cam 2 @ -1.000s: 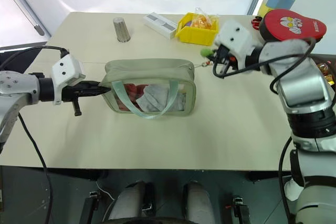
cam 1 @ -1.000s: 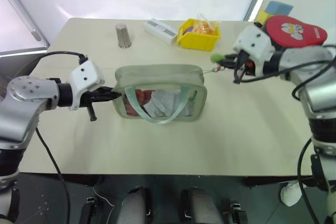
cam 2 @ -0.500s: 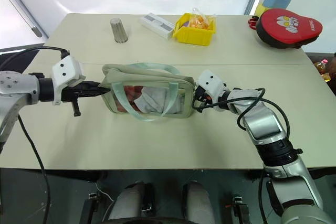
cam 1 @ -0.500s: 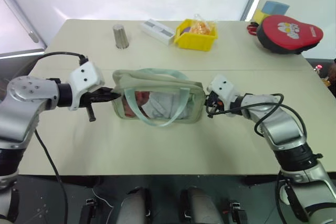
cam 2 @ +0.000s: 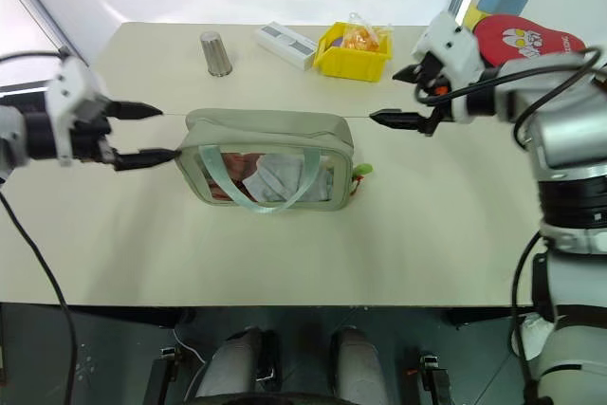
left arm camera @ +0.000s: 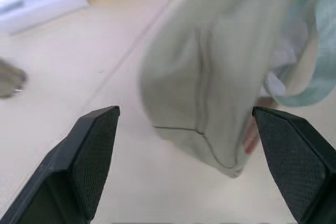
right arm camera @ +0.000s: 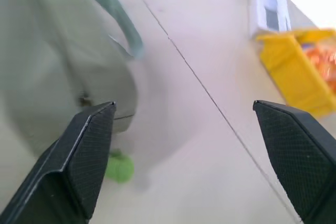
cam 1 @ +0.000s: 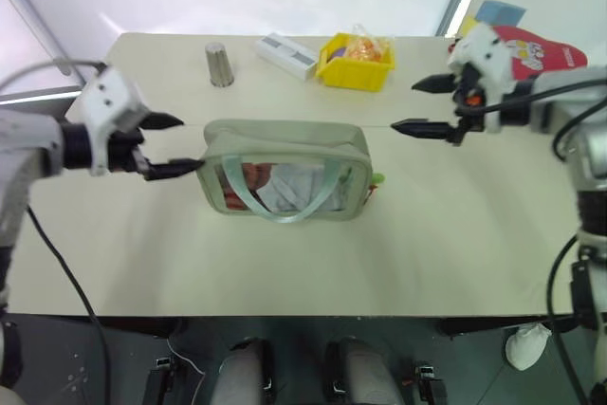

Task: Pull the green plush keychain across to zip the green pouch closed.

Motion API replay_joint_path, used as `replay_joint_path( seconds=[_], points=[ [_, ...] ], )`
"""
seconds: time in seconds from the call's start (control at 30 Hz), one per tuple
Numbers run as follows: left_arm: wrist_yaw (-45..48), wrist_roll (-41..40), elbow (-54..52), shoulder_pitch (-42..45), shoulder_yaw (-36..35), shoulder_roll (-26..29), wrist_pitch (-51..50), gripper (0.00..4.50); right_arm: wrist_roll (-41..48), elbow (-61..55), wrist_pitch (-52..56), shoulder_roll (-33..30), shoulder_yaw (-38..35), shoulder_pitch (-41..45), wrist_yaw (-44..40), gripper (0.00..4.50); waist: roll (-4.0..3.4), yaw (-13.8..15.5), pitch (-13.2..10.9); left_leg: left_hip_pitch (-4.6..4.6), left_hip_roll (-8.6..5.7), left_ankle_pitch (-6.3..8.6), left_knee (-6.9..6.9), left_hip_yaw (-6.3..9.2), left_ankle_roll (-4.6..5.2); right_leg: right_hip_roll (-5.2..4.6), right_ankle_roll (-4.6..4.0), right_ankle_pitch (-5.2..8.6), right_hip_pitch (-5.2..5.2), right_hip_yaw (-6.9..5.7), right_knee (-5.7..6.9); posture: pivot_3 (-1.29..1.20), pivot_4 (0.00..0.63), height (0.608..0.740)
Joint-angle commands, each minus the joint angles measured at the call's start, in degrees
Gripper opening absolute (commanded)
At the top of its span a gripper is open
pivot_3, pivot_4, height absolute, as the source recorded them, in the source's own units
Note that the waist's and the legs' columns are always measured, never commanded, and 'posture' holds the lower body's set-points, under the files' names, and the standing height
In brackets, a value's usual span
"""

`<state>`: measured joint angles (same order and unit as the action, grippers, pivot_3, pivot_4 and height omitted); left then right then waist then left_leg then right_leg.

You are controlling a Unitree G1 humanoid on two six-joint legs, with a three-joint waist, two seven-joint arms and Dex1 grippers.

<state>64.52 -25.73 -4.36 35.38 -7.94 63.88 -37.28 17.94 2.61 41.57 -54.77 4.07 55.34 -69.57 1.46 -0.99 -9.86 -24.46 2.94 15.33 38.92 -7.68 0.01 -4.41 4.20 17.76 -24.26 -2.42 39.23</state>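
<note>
So starting over on the left, the left gripper (cam 1: 171, 147) is hanging just off the left end of the green pouch (cam 1: 285, 170), fingers spread wide apart, nothing between them, pointing roughly toward 3 o'clock. The lower fingertip looks like it's right at the pouch's left edge, but I can't tell if it's actually touching. From the left wrist view you get the pouch's end panel sitting between the two open fingers (left arm camera: 84, 150), apart from both. The pouch itself sits upright near the middle of the beige table (cam 1: 285, 263), clear front panel facing the robot, mint strap handle (cam 1: 285, 206) drooping down across that panel, pinkish and white stuff visible inside. The top looks closed along its length as far as I can make out. The green plush keychain (cam 1: 377, 177) is at the pouch's right end, about 3 o'clock from the pouch's middle, lying on the table just beside the bottom corner. Up at 11 o'clock from the pouch there's a small metal cup (cam 1: 220, 64), at 12 o'clock a white box (cam 1: 290, 53), and at about 1 o'clock a yellow bin (cam 1: 357, 64) with an orange bagged thing in it. Then the right gripper (cam 1: 422, 104) is up and off to the pouch's 2 o'clock, well apart from both pouch and keychain, fingers splayed wide and holding nothing, pointing toward 9 o'clock. Behind it at the far right edge sits a red case (cam 1: 545, 49).
</note>
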Motion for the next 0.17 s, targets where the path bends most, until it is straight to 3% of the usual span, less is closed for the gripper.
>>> replay_joint_path(
  seconds=[0.03, 0.17],
  points=[
    [1.4, -0.8, 3.0, 2.3, -1.8, 1.3, -0.3, 4.47, 4.6, -2.9, 2.5, -1.8, -0.3, 2.6, -6.7, 4.48, 0.0, 0.0, 0.0, 0.02, 0.0, 0.0, 0.0, 0.0, 0.0, 0.0, 0.0, 0.0, 0.02, 0.0, 0.01, 0.0, 0.15, 0.74],
    [0.7, -0.8, 3.2, 2.6, -1.9, 0.3, 0.2, 4.47, 6.0, -5.3, 4.0, -0.8, -0.8, 2.2, -6.2, 4.48, 0.0, 0.0, 0.0, -0.04, 0.01, 0.0, 0.01, -0.01, 0.0, -0.01, 0.0, 0.0, -0.04, 0.0, 0.02, 0.0, 0.15, 0.74]
  ],
)
